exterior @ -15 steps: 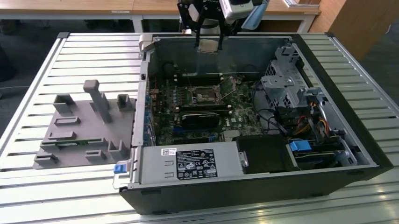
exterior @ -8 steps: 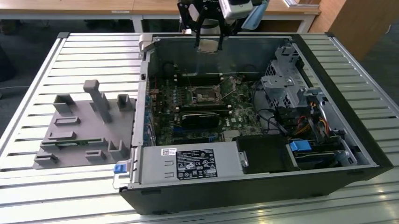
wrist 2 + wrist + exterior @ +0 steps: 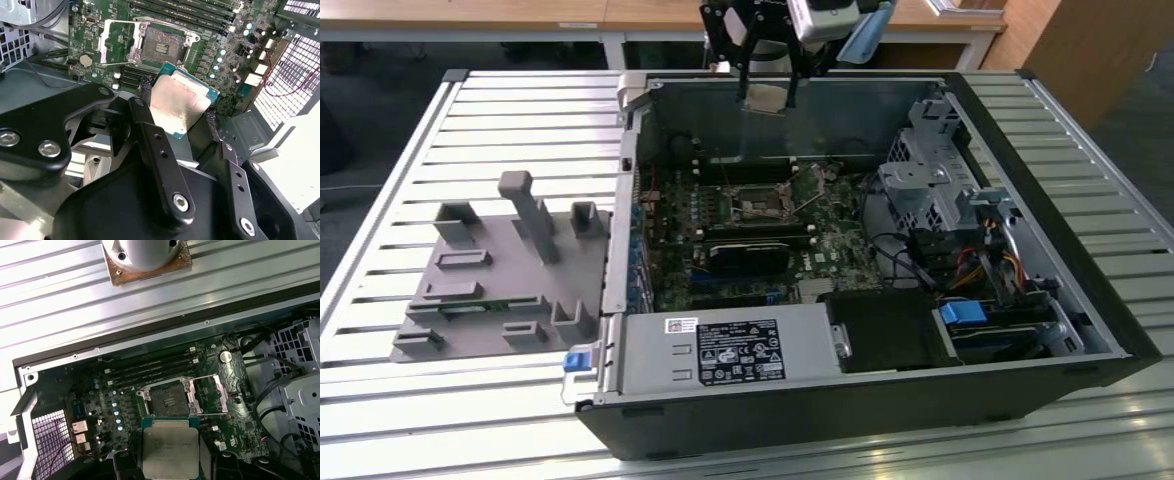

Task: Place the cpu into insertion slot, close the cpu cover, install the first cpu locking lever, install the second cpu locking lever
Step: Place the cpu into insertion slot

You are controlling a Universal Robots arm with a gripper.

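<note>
Looks like a robotics lab or test workshop: an opened desktop computer case (image 3: 854, 420) sits on a ribbed aluminium bench (image 3: 454, 420), a grey parts fixture (image 3: 480, 290) beside it, plain wooden desks (image 3: 494, 12) standing behind over dark floor (image 3: 520, 55)

Exterior view overlooks case (image 3: 881, 415); wrist views share insertion slot (image 3: 161, 47) (image 3: 170, 401).

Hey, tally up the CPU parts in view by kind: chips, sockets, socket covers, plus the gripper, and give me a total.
cpu: 1, gripped above the board
insertion slot: 1, empty
cpu cover: 1, swung open
gripper: 1
Total: 4
</note>
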